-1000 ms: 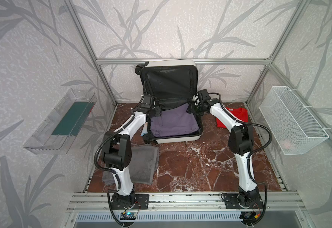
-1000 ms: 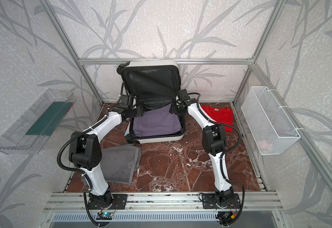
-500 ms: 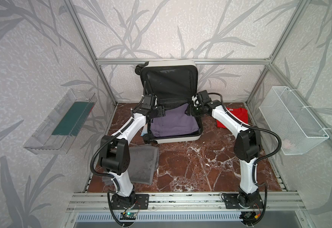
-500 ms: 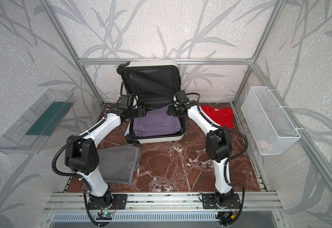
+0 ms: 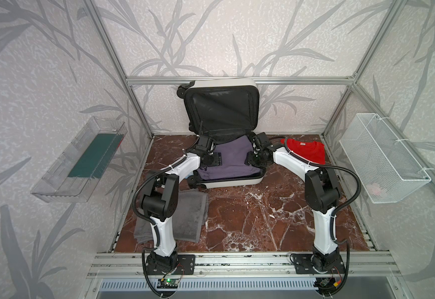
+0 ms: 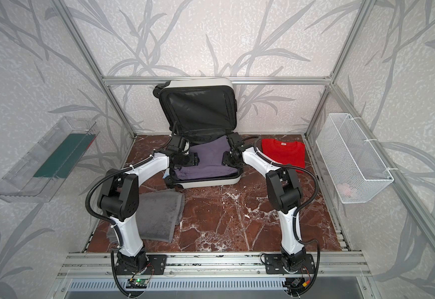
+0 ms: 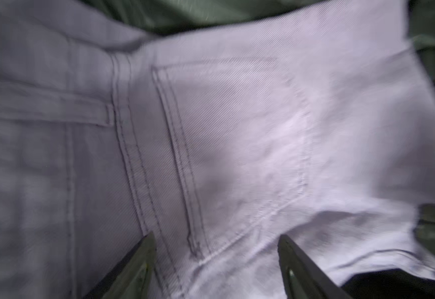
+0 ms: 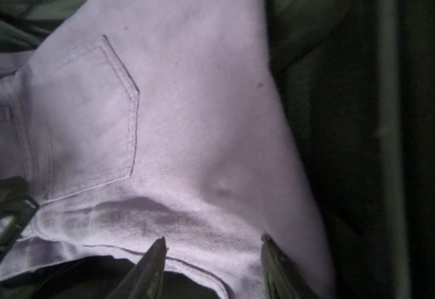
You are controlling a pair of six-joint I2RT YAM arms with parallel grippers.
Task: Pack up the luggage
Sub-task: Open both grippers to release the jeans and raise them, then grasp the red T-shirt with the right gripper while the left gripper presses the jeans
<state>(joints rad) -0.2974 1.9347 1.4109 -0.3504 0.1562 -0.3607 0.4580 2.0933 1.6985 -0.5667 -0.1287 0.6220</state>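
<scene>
Moved since a second back: both wrists sit lower and closer in over the packed garment, and both elbows are re-angled. Case and cloths lie as they did.

1. Luggage (image 5: 230,182). White hard-shell case at the back middle of the marble tabletop (image 5: 250,220). The base lies flat; the lid (image 5: 221,108) stands upright by the rear wall, black lining facing forward. Handling, judged: rigid, with a smooth and probably slippery shell. It is likely light while part filled, and its wheels may let it slide if pushed. Best hold for closing: the lid's top rim, with the base steadied from the front.

2. Grey towel (image 5: 187,217). Front left on the tabletop, partly under the left arm. Not yet packed.

3. Purple jeans (image 5: 233,158). Folded, lying in the base and filling most of it. Soft, limp denim that probably bunches under pressure. Firmest holds, judged: waistband, hem and the double-stitched pocket seam (image 7: 177,155).

4. Red shirt (image 5: 307,152). Just right of the case, on the tabletop. Not yet packed.

5. Left gripper (image 5: 212,159). Over the jeans' left part. Jaws spread, nothing pinched, cloth beneath.

6. Right gripper (image 5: 254,158). Over the jeans' right part. Jaws apart, tips at a folded denim edge; contact cannot be told.
</scene>
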